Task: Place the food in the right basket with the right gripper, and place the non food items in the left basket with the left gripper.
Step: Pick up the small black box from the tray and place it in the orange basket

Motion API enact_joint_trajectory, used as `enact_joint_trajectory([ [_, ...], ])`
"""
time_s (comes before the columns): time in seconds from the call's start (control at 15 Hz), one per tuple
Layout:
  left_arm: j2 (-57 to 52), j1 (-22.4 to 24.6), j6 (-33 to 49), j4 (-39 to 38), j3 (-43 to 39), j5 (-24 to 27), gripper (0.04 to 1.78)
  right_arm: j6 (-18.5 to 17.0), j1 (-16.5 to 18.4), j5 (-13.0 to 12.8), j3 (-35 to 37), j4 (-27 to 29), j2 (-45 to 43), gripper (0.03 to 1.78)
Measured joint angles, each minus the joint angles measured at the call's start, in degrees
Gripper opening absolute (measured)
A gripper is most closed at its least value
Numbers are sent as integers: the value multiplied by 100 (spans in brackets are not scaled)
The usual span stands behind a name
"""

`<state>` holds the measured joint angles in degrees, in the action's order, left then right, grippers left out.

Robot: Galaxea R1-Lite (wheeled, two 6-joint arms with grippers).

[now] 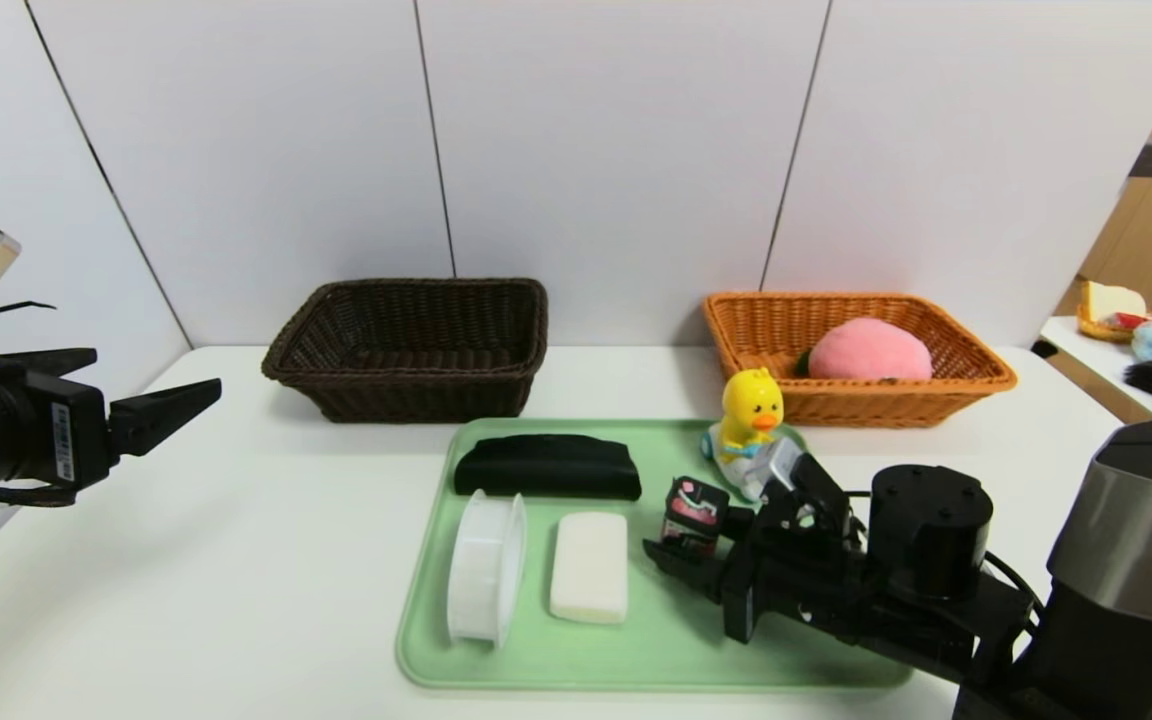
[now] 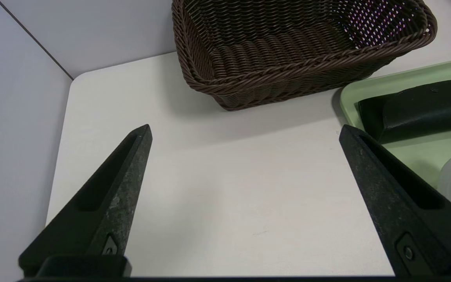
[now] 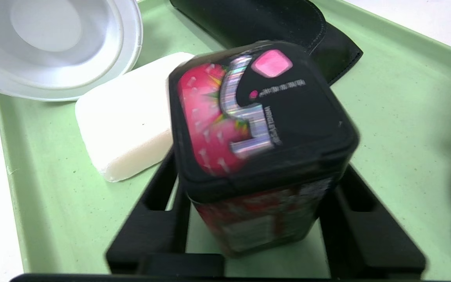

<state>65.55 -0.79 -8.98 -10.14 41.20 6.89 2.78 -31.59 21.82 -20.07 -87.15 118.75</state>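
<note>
My right gripper (image 1: 686, 545) is shut on the small black canister (image 1: 693, 508) with the red-pink label, over the green tray (image 1: 636, 660). In the right wrist view the canister (image 3: 264, 117) sits tilted between both fingers (image 3: 159, 219). The pink plush peach (image 1: 868, 350) lies in the orange-tan basket (image 1: 976, 385). The yellow duck toy (image 1: 751, 405), black pouch (image 1: 546, 467), white round container (image 1: 484, 565) and white soap bar (image 1: 589, 566) are on the tray. My left gripper (image 1: 186, 400) hangs open and empty at the far left, short of the dark brown basket (image 1: 406, 395).
The dark brown basket (image 2: 288, 58) holds nothing that I can see. A white panelled wall stands right behind both baskets. A side table (image 1: 1136, 390) with a few odd items stands at the far right. Bare white tabletop (image 2: 229, 188) lies under my left gripper.
</note>
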Motion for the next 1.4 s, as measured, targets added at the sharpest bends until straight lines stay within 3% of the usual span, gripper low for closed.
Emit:
enact_joint_trajectory([
  [0.13, -4, 0, 0, 1, -11, 0, 169, -2, 0, 0, 12, 0, -22, 75],
  [0.4, 0, 0, 0, 1, -24, 0, 169, 5, 0, 0, 74, 5, -262, 75],
  [0.67, 10, 2, 4, -2, -35, 2, 169, 0, 13, -49, 63, 2, -1068, 75],
  [0.87, 10, 11, -5, -5, -2, 0, 169, 2, 502, -132, -422, 217, -1848, 75],
  [1.0, 11, 9, -7, -96, 22, 2, 169, 2, 1167, -123, -1191, 979, -2269, 75],
  [1.2, 10, 11, 39, -176, 17, 2, 169, 17, 2197, -124, -2503, 2636, -2598, 75],
  [1.4, -9, 11, 91, -184, 68, 2, 169, 55, 2708, -127, -3652, 4568, -2603, 75],
])
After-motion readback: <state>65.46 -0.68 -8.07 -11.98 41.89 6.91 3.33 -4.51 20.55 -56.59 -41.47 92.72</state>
